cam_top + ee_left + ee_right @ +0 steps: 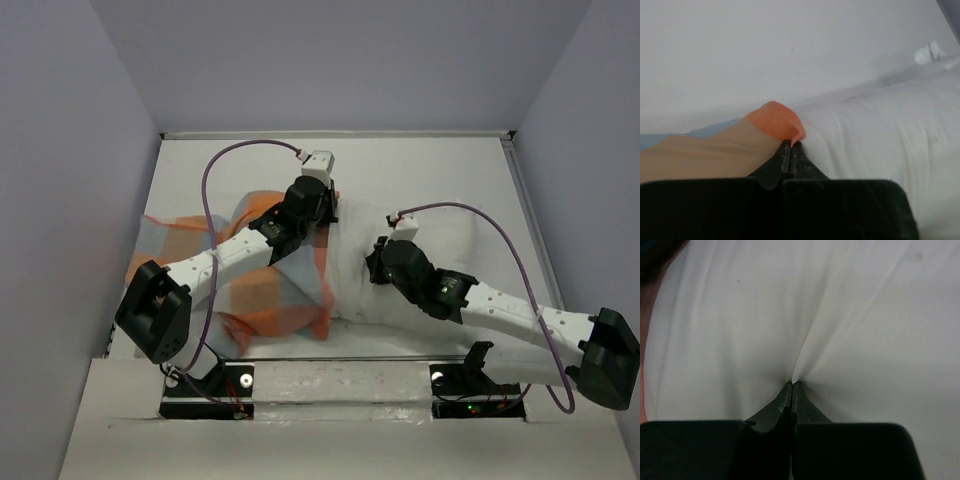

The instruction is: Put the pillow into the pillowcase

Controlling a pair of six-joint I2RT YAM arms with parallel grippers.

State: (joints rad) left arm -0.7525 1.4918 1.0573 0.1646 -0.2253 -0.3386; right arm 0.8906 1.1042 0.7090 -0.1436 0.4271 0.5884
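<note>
The left gripper (791, 146) is clamped on the orange rim of the pillowcase (771, 118), at the far edge of the pillow (880, 135). The right gripper (792, 385) pinches a fold of cloth on the pillow's top. The pillowcase covers the pillow's left end; the right part lies bare on the table (420, 160).

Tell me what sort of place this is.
Likely a robot test cell, not a home: bare walls box in a white table, with left arm and right arm bolted at its near edge.
</note>
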